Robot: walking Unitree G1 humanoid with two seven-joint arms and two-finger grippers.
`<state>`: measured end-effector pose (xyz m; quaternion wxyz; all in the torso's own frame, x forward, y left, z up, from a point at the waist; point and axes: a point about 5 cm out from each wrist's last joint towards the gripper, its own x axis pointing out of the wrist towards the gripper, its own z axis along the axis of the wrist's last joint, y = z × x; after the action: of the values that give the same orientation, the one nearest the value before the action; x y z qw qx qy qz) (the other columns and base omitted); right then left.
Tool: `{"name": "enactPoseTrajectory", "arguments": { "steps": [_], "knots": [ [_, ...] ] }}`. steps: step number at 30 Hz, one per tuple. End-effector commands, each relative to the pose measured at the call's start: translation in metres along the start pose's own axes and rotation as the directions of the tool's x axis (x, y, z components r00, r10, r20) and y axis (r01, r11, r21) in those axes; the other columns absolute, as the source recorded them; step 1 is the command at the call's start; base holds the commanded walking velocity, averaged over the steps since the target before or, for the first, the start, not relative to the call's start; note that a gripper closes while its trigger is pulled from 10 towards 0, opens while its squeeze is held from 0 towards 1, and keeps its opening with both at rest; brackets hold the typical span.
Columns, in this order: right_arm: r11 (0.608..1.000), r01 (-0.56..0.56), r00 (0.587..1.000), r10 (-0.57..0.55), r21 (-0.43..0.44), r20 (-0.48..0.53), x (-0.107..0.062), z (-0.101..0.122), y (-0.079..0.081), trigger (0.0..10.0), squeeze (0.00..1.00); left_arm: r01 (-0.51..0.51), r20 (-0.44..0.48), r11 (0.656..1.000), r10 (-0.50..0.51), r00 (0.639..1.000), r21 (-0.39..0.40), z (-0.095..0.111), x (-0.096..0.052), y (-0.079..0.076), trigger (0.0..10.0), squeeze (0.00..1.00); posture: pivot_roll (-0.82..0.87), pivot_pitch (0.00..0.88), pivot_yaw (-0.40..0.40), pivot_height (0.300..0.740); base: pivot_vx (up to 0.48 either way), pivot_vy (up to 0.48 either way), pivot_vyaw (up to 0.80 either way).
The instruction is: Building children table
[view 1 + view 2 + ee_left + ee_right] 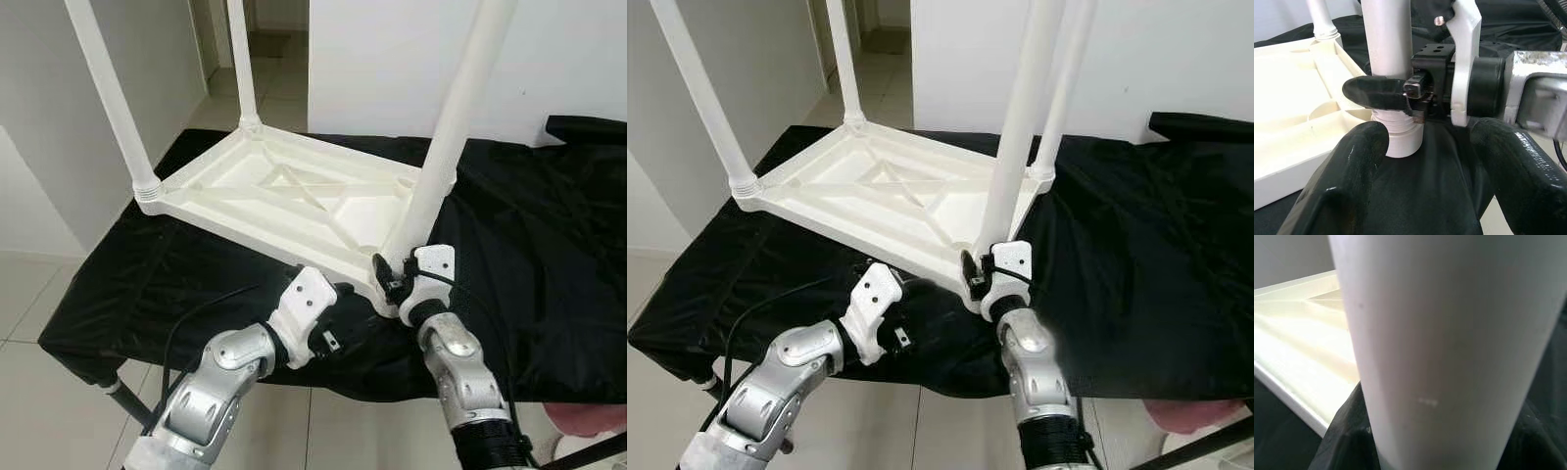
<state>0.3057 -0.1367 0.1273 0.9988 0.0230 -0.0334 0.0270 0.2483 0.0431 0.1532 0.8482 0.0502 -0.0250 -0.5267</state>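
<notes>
Left leg (110,98): a white tube standing upright in its threaded socket at the left corner of the tabletop.
Back leg (242,61): upright at the far corner, beyond the first one.
Tabletop (294,201): white plastic, lying upside down with its ribbed underside showing, on the black-draped counter (529,245).
Left tool (328,304): low at the near edge of the tabletop, just left of the near leg; in its wrist view both black fingers (1352,181) stand wide apart, with only black cloth between them and nothing held.
Cable (191,328): a thin black line running from the left arm across the cloth.
Near leg (446,137): upright at the corner closest to the robot, its threaded foot seated in the socket.
Right tool (392,277): at the bottom of the near leg, just above the socket; one black finger (1376,93) wraps across the front of the tube, so the tool is clamped on the leg.
Fourth leg (1068,83): upright at the far right corner, behind the near one.
Floor (29,313): pale tiles beside the counter.
</notes>
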Motion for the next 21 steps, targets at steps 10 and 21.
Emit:
{"name": "enactPoseTrajectory", "arguments": {
  "steps": [10,21],
  "knots": [
    [0.971,0.223,0.974,-0.219,0.081,-0.047,-0.004,-0.008,0.007,10.0,0.0,-0.061,-0.019,0.998,0.061,0.998,0.003,-0.004,-0.003,0.002,10.0,0.0,-0.03,0.004,0.031,0.74,0.0,0.0,0.0],
    [0.991,0.108,0.992,-0.113,0.082,0.054,-0.004,0.007,-0.003,10.0,1.0,-0.065,-0.02,0.998,0.065,0.998,0.004,-0.003,-0.004,0.003,10.0,0.0,-0.03,0.011,0.035,0.74,0.0,0.0,0.0]
  ]
}}
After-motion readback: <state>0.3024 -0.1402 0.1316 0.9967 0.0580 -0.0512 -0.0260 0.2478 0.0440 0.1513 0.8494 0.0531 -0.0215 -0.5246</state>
